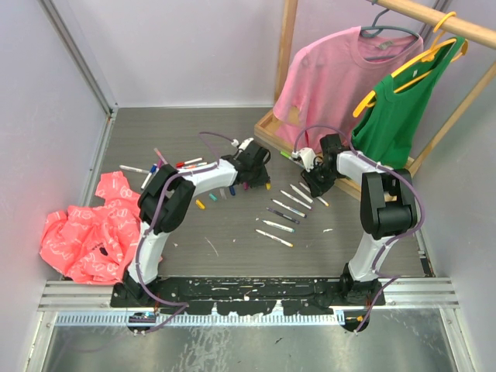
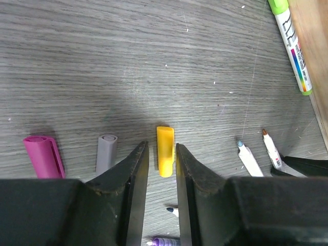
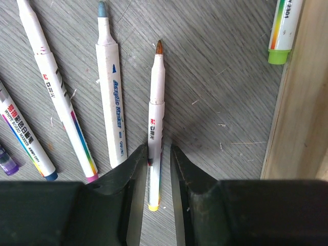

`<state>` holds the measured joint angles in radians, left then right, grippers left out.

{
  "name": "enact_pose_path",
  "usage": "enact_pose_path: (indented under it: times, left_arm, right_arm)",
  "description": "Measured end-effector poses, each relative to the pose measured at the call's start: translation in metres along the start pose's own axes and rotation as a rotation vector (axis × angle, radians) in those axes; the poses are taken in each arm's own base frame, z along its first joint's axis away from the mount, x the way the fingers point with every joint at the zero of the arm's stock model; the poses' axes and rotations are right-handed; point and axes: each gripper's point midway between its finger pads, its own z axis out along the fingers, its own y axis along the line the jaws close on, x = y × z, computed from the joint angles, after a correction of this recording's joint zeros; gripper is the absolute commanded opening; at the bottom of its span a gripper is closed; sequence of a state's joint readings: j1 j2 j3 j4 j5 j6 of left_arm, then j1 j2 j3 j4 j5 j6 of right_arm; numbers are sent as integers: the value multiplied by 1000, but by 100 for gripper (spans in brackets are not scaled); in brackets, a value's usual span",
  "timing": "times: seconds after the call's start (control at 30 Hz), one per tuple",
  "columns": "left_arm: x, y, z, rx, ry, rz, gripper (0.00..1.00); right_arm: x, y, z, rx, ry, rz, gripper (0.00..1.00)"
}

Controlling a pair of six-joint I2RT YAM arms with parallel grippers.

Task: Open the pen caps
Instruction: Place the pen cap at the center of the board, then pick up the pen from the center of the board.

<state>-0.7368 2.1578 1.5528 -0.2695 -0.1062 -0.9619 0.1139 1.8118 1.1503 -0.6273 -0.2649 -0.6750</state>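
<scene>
Yellow cap point(image 2: 165, 151) and uncapped pen point(image 3: 156, 118) lie flat.

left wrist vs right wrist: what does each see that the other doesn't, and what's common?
Only left wrist: three loose caps on the table, a pink cap, a grey cap and a yellow cap. Only right wrist: a rainbow-striped pen and a blue-ended whiteboard marker at the left. Both: the green-ended marker beside the wooden rail, the uncapped blue-tipped pen and the uncapped brown-tipped pen.
</scene>
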Motion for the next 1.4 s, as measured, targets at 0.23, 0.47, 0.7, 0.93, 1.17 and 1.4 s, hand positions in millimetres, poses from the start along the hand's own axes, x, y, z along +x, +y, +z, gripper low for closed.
enact_pose_path:
  times: [0.23, 0.47, 0.7, 0.93, 1.17, 1.4]
  left_arm:
    - [-7, -4, -6, -14, -4, 44, 32]
    - [-25, -18, -34, 29, -41, 136, 40]
    - [-44, -35, -148, 264, -184, 285, 74]
    - [-5, 4, -205, 484, -256, 401, 91]
    - [39, 64, -220, 509, -236, 402, 94]
    - [41, 73, -249, 572, -318, 378, 95]
  right_arm:
    - [-1, 0, 0, -1, -3, 3, 35]
    - [-22, -5, -23, 59, -98, -17, 37]
    - [-59, -12, -51, 167, -255, -96, 39]
    - [-99, 5, -30, 242, -267, -241, 40]
    - [-129, -19, 11, 314, -191, -230, 40]
    - [-117, -35, 26, 375, -115, -175, 40]
